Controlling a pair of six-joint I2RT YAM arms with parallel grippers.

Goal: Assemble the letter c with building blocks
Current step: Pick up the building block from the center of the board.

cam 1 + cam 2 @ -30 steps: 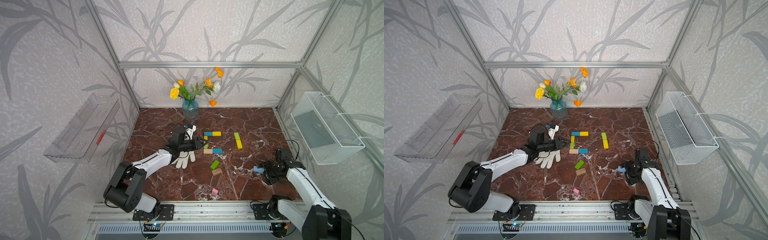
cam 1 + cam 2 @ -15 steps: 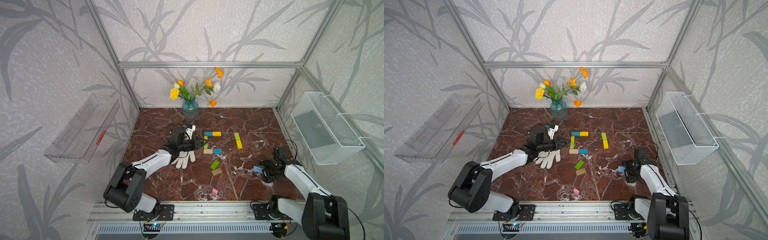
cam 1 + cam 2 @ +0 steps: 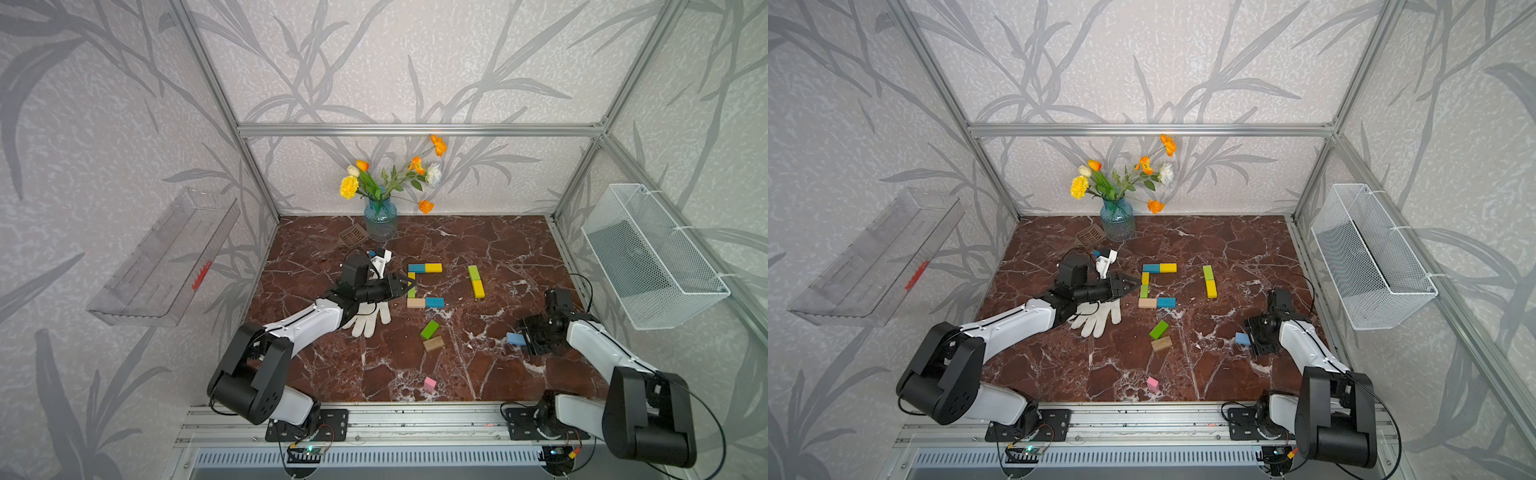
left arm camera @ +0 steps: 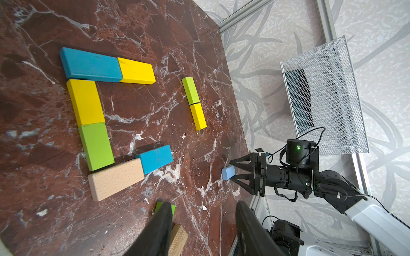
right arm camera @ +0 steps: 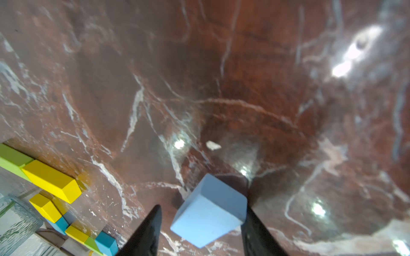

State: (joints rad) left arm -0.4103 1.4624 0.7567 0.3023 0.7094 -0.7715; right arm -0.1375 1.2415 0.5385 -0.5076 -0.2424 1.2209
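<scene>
**Desk** (image 3: 511,245), red-brown marble, in both top views.

**Light blue block** (image 3: 515,339): flat near the right edge, toward the front of it. Same spot as a second ago.

**Right pincer** (image 4: 231,170): low over the desk, fingers either side of the light blue block. Narrower than a second ago and closer in on the block. One finger (image 5: 255,226) against the block's side, a thin gap at its mate. Firm pinch or not: cannot tell.

**Left pincer** (image 3: 405,286): spread and empty, hovering just beside the letter's spine, above the white glove (image 3: 370,322). Placed as a second ago.

**Letter**, behind the desk's centre, unmoved:
- Top row: top blue block (image 4: 91,65) touching top yellow block (image 4: 136,71).
- Spine: spine yellow block (image 4: 85,102), then spine green block (image 4: 96,145).
- Bottom row: plain wood block (image 4: 116,179) touching bottom blue block (image 4: 155,158), slightly askew.

**Pair**, between the letter and the right edge: paired green block (image 3: 473,272) end to end with paired yellow block (image 3: 478,288).

**Loose**, toward the front edge from the letter:
- Loose green block (image 3: 429,329), with dark wood block (image 3: 433,343) just beside it.
- Pink block (image 3: 429,384) near the front edge.

**Back edge**: brown spatula (image 3: 353,236) beside blue glass vase (image 3: 380,220).
</scene>
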